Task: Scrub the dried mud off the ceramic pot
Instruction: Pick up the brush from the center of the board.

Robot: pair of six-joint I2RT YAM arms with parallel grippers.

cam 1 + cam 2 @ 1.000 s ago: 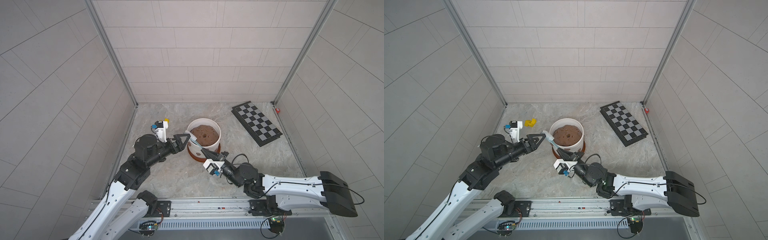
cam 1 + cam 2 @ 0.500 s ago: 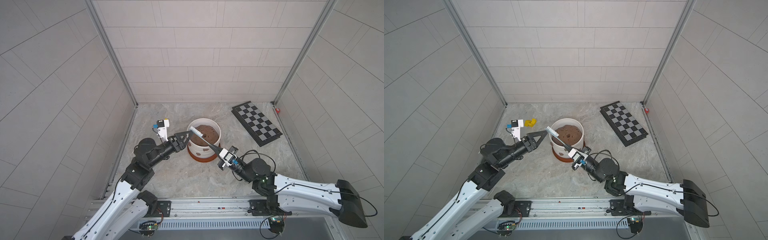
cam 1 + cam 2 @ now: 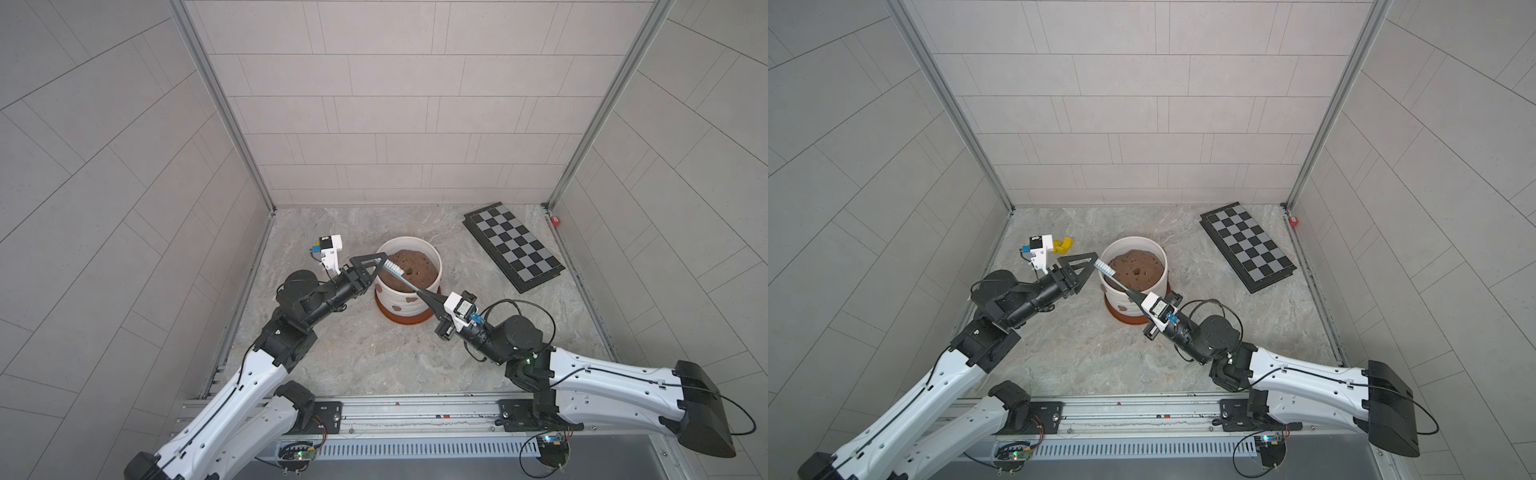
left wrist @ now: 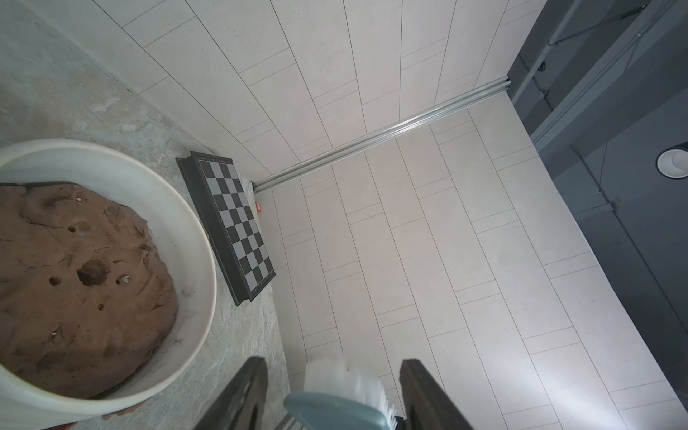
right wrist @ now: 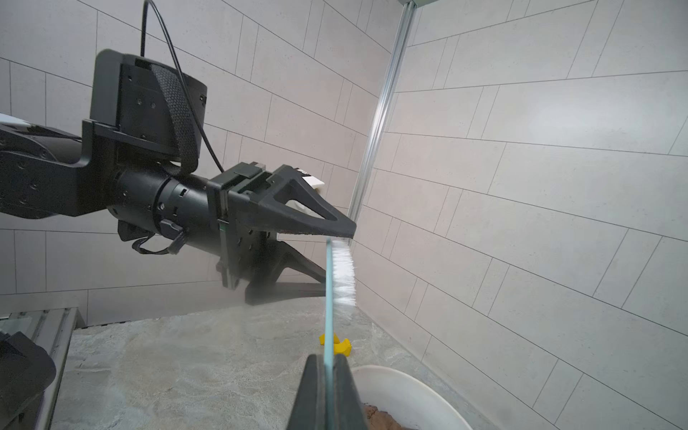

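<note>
We see the ceramic pot (image 3: 384,296) standing upright on its orange saucer (image 3: 405,321) about mid-counter (image 3: 374,353), between the two arms, with a brown mound (image 3: 419,266) filling it. The dried mud (image 3: 411,298) shows as small reddish-brown patches on the pot's near outer wall, low down, just above the saucer. The right pincer (image 3: 420,294) is pressed together on the pale handle of a brush (image 3: 401,279), at the pot's near right side. The brush slopes away to the far left across the pot's rim, and its white bristles are well apart from the mud patches. The left pincer (image 4: 333,366) is spread, its dark fingers (image 4: 245,391) standing on either side of the bristle head; whether either finger touches the head we cannot tell. A checkered board (image 3: 513,247) lies flat at the far right, and a small yellow piece (image 3: 1064,245) sits on the counter at the far left, beyond the left arm.
</note>
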